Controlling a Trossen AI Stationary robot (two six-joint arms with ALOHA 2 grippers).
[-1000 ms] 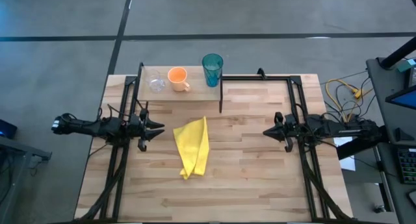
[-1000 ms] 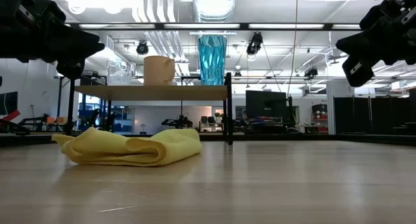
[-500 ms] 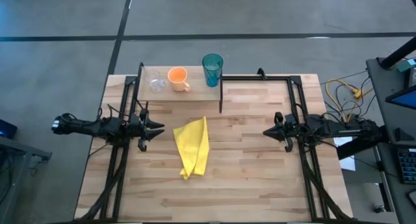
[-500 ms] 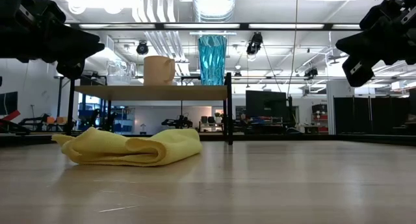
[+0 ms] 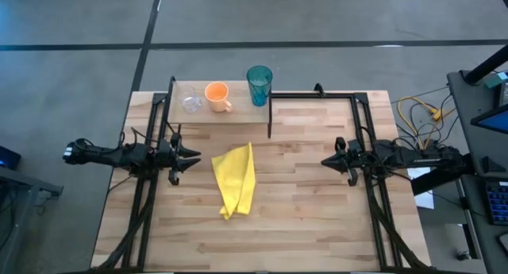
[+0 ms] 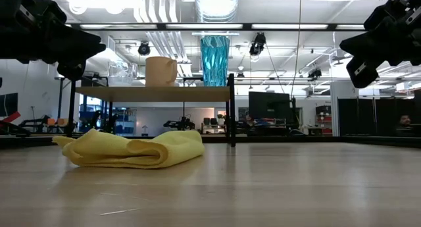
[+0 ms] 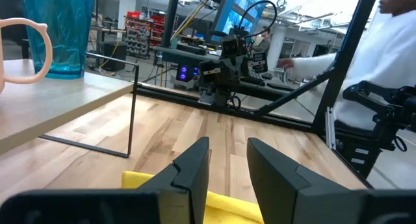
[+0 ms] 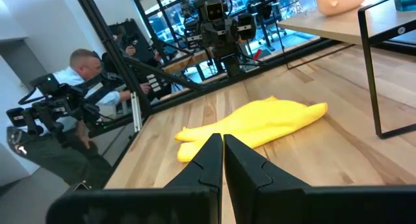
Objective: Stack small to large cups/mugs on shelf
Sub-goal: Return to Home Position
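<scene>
Three vessels stand in a row, each on its base, on the light-wood shelf (image 5: pixel 238 109) at the table's far side: a small clear glass (image 5: pixel 190 100) at the left, an orange mug (image 5: pixel 217 94) in the middle, a tall teal tumbler (image 5: pixel 259 85) at the right. The low view shows the mug (image 6: pixel 161 71) and the tumbler (image 6: pixel 214 59) on the shelf top (image 6: pixel 154 93). My left gripper (image 5: pixel 194 156) hovers at the table's left, slightly open and empty. My right gripper (image 5: pixel 325 160) hovers at the table's right, shut and empty.
A crumpled yellow cloth (image 5: pixel 235 179) lies on the tabletop between the two grippers, in front of the shelf. The shelf's black legs (image 5: pixel 270 119) stand on the table. Black arm frames run along both sides. A person (image 7: pixel 383 49) and another person (image 8: pixel 71 100) show beyond the table.
</scene>
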